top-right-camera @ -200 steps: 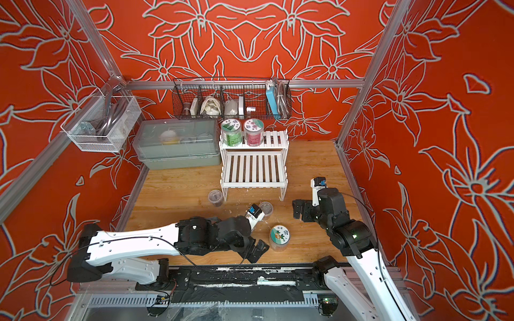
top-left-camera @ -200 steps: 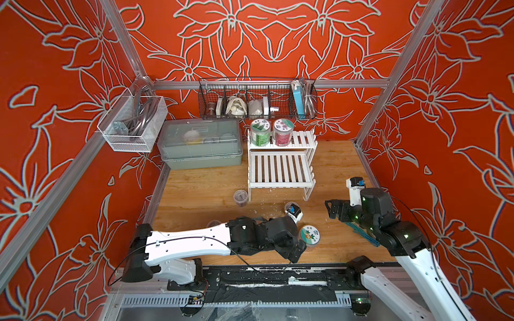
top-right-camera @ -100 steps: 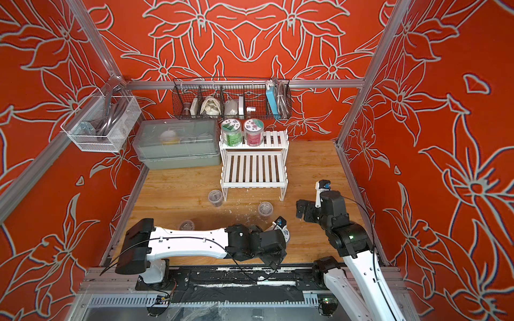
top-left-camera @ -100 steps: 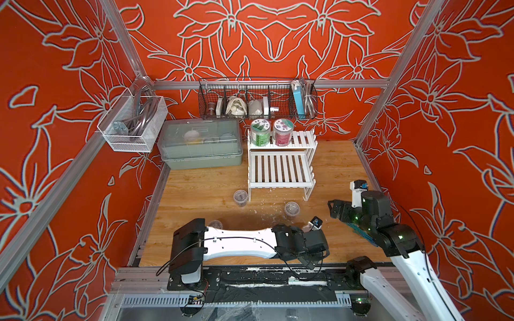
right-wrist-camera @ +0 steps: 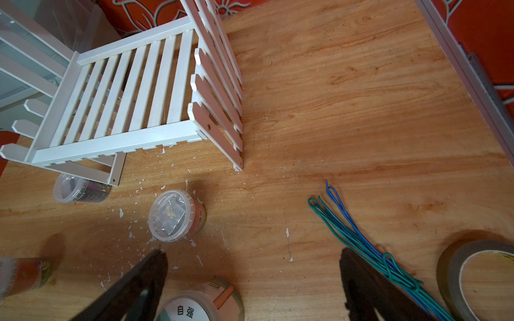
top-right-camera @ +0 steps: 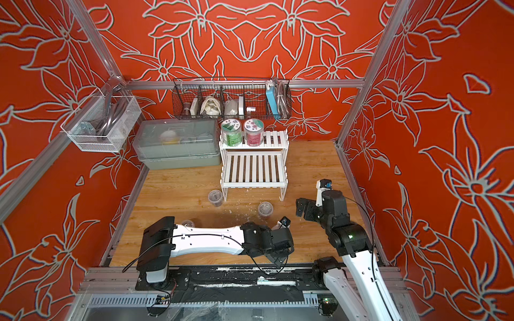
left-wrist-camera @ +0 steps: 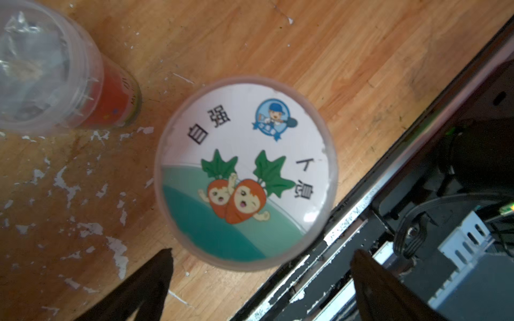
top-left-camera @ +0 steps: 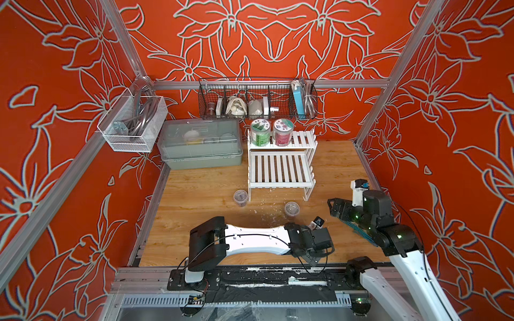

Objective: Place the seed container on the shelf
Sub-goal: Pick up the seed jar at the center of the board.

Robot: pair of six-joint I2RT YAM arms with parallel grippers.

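Wood-grain worktop point(left-wrist-camera: 306, 41) carries the seed container point(left-wrist-camera: 246, 173), a round tub whose lid shows two cartoon carrots. It stands upright close to the front edge, just beside the black frame rail point(left-wrist-camera: 403, 172) and well apart from the shelf point(top-left-camera: 278, 184). Both top views hide it under the left wrist. The left pincer point(left-wrist-camera: 262, 253) hangs above it with its fingers spread wide and nothing between them. The right pincer point(right-wrist-camera: 253, 253) is equally wide and empty, off to the side over a bundle of green and blue wire ties point(right-wrist-camera: 370, 250) and near a tape roll point(right-wrist-camera: 447, 275).

The step in hand looks like the descent to grasp. The main risk is the container's width: the lid seems to fill most of the gap between the open fingers, so a slightly off-centre drop would likely land a fingertip on the lid and tip or shove the tub. A shove toward the rail could wedge it against the frame or push it off the wood. A small clear tub point(left-wrist-camera: 55, 69) with a red label stands near, and a sideways approach might knock it over. The smooth plastic wall may slip in a light grip during the long carry. At the shelf, a green-labelled jar point(top-left-camera: 260, 133) and a pink-labelled jar point(top-left-camera: 283, 133) fill part of the upper tier. The bare lower tier looks safer, since a crowded set-down could topple those jars.
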